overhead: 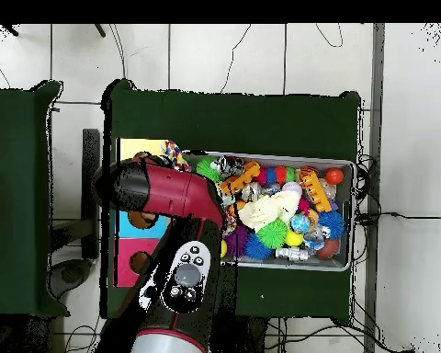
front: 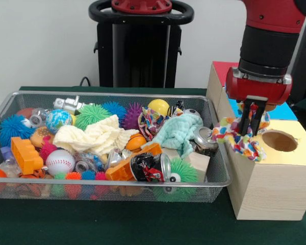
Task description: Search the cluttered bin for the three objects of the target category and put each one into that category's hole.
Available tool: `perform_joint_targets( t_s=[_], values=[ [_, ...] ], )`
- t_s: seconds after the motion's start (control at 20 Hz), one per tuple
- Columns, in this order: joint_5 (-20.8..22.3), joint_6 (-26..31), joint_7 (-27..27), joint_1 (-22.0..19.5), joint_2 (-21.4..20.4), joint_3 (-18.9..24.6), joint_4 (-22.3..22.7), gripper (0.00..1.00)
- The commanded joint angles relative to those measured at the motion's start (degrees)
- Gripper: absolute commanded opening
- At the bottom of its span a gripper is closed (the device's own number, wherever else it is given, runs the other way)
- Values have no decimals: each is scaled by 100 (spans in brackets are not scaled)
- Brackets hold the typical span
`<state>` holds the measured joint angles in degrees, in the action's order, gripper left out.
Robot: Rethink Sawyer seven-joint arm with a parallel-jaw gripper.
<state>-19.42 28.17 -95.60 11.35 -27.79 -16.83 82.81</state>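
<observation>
My gripper hangs over the left part of the yellow-topped box, fingers shut on a confetti cloth piece. The cloth drapes over the box's left edge, left of the round hole. It also shows in the overhead view beside the yellow top, where my arm hides the gripper. A second confetti cloth lies in the wire mesh bin among the toys, behind the mint-green cloth. I see no third confetti piece.
The blue-topped box and the red-topped box stand behind the yellow one. The bin holds a cream cloth, spiky balls, a baseball, cans and an orange brick. The robot's pedestal stands behind the bin.
</observation>
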Motion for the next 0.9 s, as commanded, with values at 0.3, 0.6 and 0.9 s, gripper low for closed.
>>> perform_joint_targets(
  t_s=[0.3, 0.6, 0.9],
  values=[
    [-243, 1094, -1604, 314, 36, 339, 165, 0],
    [-267, 684, -1498, 275, 160, 420, 320, 0],
    [-279, 434, -1479, 246, 330, 477, 265, 0]
  ],
)
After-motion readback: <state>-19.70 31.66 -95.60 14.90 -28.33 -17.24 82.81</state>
